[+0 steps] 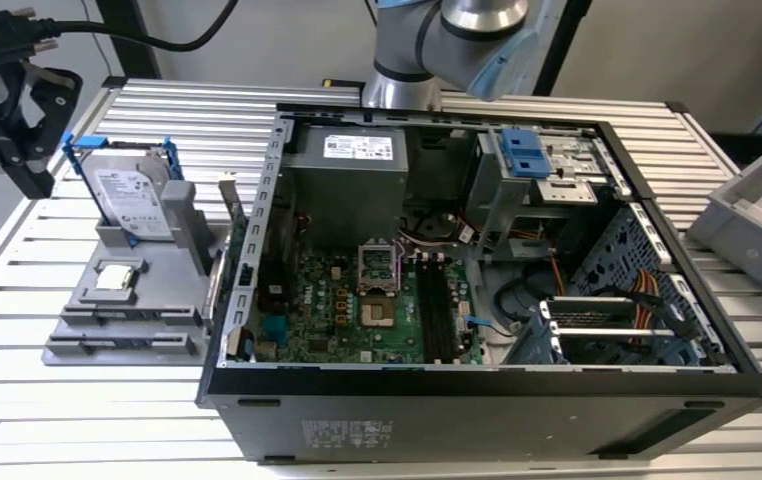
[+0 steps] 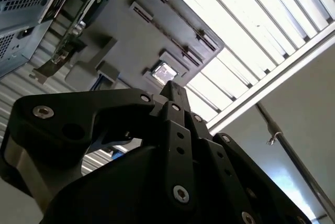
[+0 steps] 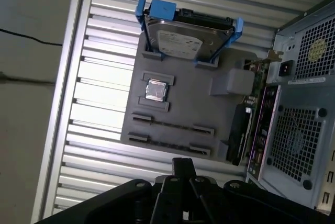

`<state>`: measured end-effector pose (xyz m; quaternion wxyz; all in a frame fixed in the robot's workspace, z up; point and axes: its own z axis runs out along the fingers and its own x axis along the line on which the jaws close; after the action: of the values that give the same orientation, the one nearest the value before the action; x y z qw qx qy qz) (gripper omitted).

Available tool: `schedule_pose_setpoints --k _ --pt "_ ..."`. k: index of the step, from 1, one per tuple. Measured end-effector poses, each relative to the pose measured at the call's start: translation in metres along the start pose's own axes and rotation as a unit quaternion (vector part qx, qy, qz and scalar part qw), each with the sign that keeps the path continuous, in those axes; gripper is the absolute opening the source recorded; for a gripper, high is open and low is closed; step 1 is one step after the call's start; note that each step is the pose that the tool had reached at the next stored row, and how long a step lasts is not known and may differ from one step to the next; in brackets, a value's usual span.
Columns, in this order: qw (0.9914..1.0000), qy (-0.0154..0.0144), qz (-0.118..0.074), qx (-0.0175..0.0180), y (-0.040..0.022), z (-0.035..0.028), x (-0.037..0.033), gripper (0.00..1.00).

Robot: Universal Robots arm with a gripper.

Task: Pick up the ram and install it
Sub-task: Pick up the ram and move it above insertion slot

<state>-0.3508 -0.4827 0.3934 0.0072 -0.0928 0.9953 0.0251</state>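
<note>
**A:** What can be said of the fingers (image 3: 183,167)?

**B:** In both wrist views they appear pressed together into one narrow tip, with nothing pinched between them. They are held in the air above the grey holder block (image 3: 188,103), apart from it.

**A:** And where is the ram (image 3: 172,125) found?

**B:** It is taken to be the thin dark strip stood on edge between two small brackets of the block. It lies beyond the fingertips, between them and the CPU chip (image 3: 156,90), and is not touched. Farther from the fingers again, the hard drive (image 3: 180,41) is propped upright in its blue frame. The parts are probably stood on edge so that they can be pinched from above.

**A:** What is added by the exterior view?

**B:** The inside of the open computer case (image 1: 488,400) on the slatted table (image 1: 194,110) is laid bare. The black memory slots (image 1: 435,310) on the motherboard look unfilled and lie well apart from the fingers. In the first wrist view the case's perforated rear wall is presented instead, and the ram's strip is given plainly.
</note>
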Motion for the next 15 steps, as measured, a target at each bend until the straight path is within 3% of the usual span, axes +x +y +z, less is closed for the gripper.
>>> schedule_pose_setpoints --k 6,15 --pt "0.99967 0.0013 -0.026 -0.0005 0.0000 0.0000 0.0000 0.00" --pt "0.99838 0.0028 -0.057 -0.0011 0.0000 0.0000 0.0000 0.00"
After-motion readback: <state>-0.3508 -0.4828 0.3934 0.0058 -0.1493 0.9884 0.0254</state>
